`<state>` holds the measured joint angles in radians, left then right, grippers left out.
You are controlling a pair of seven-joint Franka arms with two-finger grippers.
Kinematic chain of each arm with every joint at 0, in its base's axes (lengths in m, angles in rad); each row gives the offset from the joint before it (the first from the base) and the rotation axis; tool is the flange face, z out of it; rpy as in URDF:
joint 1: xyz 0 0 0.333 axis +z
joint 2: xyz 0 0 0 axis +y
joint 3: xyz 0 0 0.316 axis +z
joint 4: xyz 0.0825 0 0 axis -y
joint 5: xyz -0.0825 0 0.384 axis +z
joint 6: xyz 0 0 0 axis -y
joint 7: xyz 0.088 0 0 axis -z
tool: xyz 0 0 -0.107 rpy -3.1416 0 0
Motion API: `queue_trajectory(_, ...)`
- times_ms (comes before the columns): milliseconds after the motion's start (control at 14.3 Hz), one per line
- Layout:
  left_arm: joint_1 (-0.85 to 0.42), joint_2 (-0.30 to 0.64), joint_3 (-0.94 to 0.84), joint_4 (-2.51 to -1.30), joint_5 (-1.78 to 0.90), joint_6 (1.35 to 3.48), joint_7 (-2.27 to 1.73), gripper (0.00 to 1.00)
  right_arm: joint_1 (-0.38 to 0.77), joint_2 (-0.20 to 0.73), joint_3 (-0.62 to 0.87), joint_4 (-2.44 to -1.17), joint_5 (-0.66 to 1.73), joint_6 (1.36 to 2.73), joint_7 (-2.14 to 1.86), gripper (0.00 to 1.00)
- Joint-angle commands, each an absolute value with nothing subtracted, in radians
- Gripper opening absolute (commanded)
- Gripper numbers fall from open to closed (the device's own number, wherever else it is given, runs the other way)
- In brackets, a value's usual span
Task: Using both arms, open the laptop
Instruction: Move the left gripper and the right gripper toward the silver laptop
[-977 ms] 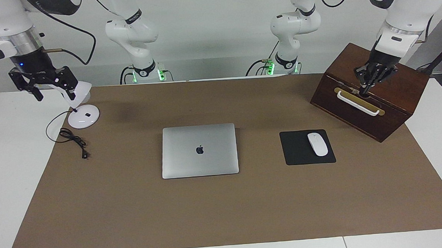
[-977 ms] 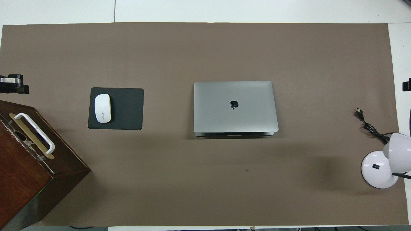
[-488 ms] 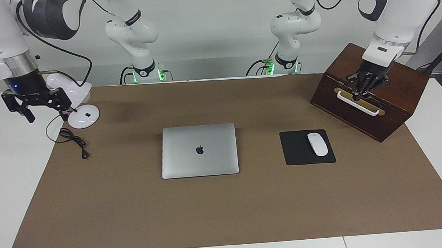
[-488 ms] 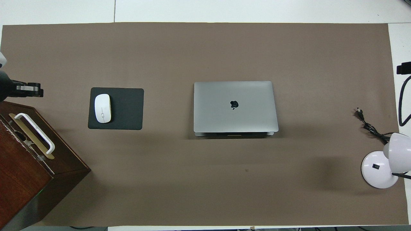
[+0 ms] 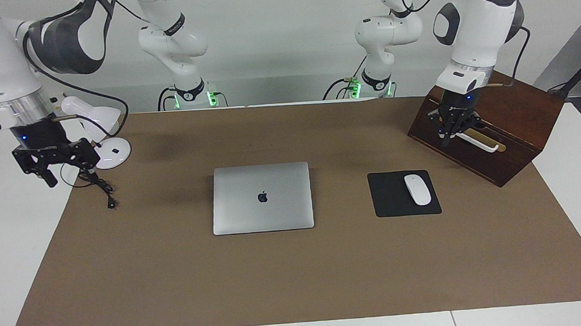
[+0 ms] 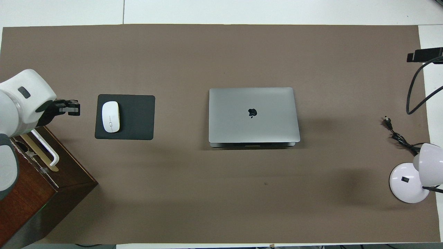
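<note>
Still, the thin silver-grey laptop (image 5: pixel 262 198) lay shut mid-mat, well apart from both arms. The right gripper (image 5: pixel 56 168), fingers spread, was held over the mat's edge near the white desk lamp (image 5: pixel 101 134); the left gripper (image 5: pixel 452 130), fingertips pressed together, hung over the mat beside the dark wooden box (image 5: pixel 493 122). One gripper would best be brought to steady the base while the lid's front edge was lifted by the other.

No words or numbers can be read anywhere. The one sign is a dark apple-shaped logo (image 5: pixel 262 197) at the middle of the closed lid of the thin silver-grey metal laptop (image 5: pixel 261 179); in the overhead view it shows the other way up. Small markings on the white arms are too small to read
</note>
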<state>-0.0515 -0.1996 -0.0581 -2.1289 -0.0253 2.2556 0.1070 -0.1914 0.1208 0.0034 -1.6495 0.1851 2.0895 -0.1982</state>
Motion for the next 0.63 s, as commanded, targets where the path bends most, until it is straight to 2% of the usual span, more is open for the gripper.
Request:
queue_trajectory(0, -0.093, -0.268, -0.046, -2.264, -0.034, 2.393, 0.114, 0.0, -0.198, 0.141, 0.015, -1.716, 0.305, 2.219, -0.206, 1.0)
queue_trajectory(279, -0.136, -0.293, -0.046, -2.422, -0.034, 2.618, 0.11, 0.0, -0.146, 0.163, 0.017, -1.784, 0.483, 2.359, -0.155, 1.0)
queue_trajectory(558, -0.169, -0.284, -0.046, -2.523, -0.034, 2.791, 0.107, 0.0, -0.068, 0.172, 0.017, -1.84, 0.739, 2.481, -0.065, 1.0)
